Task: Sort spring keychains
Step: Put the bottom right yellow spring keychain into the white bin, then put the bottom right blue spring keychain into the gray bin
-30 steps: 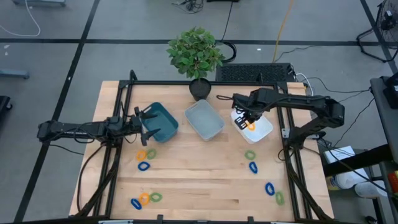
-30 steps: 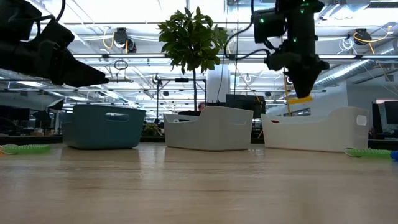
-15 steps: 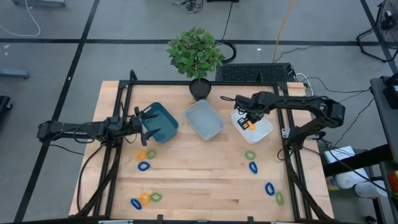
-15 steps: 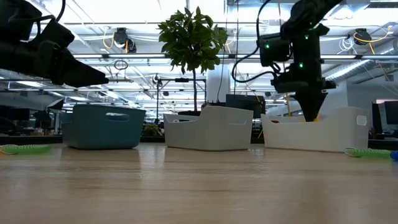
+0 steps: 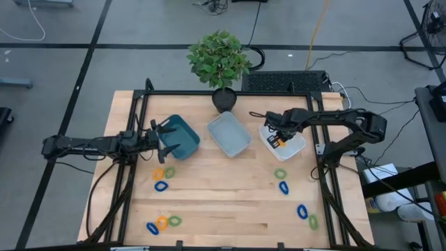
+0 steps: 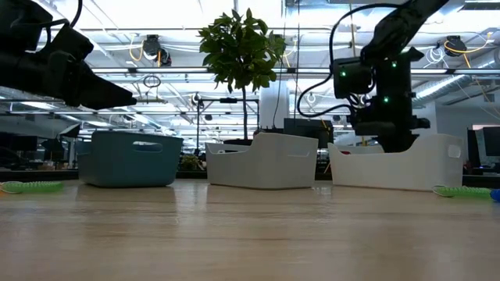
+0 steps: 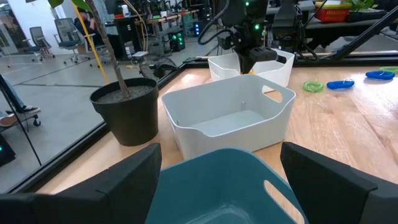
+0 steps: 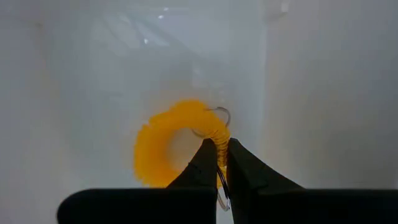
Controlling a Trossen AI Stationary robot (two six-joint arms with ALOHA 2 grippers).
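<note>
right hand (image 8: pixel 217 163): now lowered into white rectangular plastic bin (image 5: pixel 295 146), pinched tight on orange coiled plastic spring keychain (image 8: pixel 168 149) lying on bin floor just ahead | release pending | left hand (image 5: pixel 165 140): spread wide, empty, above teal plastic bin (image 5: pixel 182 134) | other keychains on worktop, in small groups

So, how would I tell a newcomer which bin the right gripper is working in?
Find the potted plant at the table's far edge; three bins stand in front of it. Take the white bin, nearest the right arm. The right gripper reaches inside, shut on an orange keychain; the others are teal and grey-blue.
</note>
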